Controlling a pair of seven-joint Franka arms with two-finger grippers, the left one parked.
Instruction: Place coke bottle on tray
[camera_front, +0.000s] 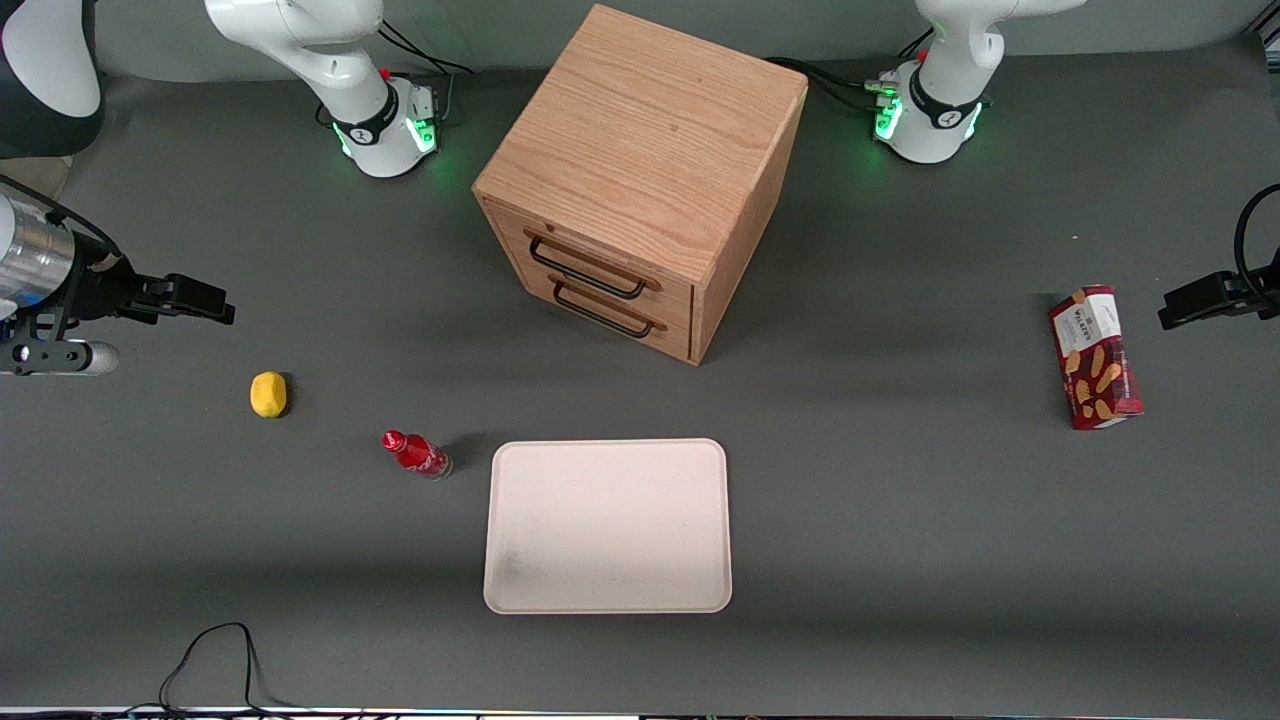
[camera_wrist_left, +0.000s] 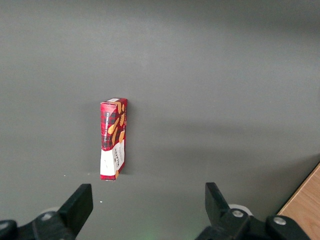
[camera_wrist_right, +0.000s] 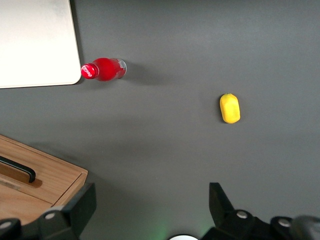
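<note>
In the front view, the coke bottle (camera_front: 417, 454) is seen standing on the dark table (camera_front: 900, 520), just beside the tray (camera_front: 608, 525) on the working arm's side and apart from its rim. White markings are visible on the bottle but cannot be read. The tray is seen bare, with a faint smudge in one corner. A lemon (camera_front: 268, 393) is found further toward the working arm's end, with open table between it and the bottle. A wooden drawer cabinet (camera_front: 640, 180) with two black handles is set farther from the camera than the tray, with a clear strip of table between them. A red biscuit box (camera_front: 1096, 357) is placed toward the parked arm's end; its white label carries print too small to be read. The gripper (camera_front: 205, 300) is held above the table at the working arm's end, well apart from the bottle.

In the left wrist view, the biscuit box (camera_wrist_left: 113, 138) is shown lying alone on open table.

In the right wrist view, the gripper (camera_wrist_right: 152, 210) is seen with its fingers spread wide and nothing between them. The bottle (camera_wrist_right: 103, 69) is shown just off the tray's (camera_wrist_right: 35, 42) corner, the lemon (camera_wrist_right: 230, 108) well apart, and the cabinet's (camera_wrist_right: 37, 182) edge nearby.
</note>
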